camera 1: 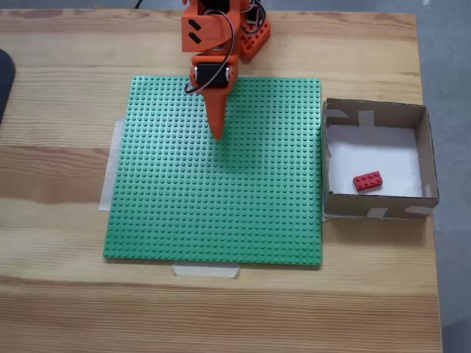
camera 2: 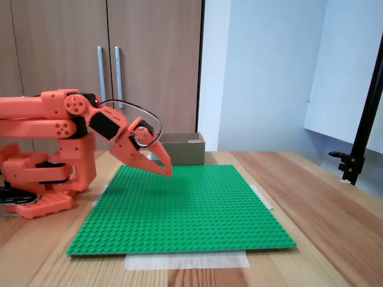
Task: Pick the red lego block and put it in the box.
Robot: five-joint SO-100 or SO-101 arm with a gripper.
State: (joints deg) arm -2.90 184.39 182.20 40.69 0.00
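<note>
The red lego block (camera 1: 367,181) lies on the white floor inside the box (camera 1: 375,207), near its front wall in a fixed view from above. The box (camera 2: 183,149) also shows as a brown cardboard wall behind the arm in a fixed view from table height. My orange gripper (camera 1: 217,132) hangs over the back part of the green baseplate, well left of the box, with its jaws together and nothing in them. From the side the gripper (camera 2: 167,172) points down and right, its tip just above the studs.
A green studded baseplate (camera 1: 221,213) is taped to the wooden table. The arm's orange base (camera 2: 45,179) stands at the table's back edge. A black clamp (camera 2: 347,164) sits at the right table edge. A dark object (camera 1: 4,81) lies at the far left.
</note>
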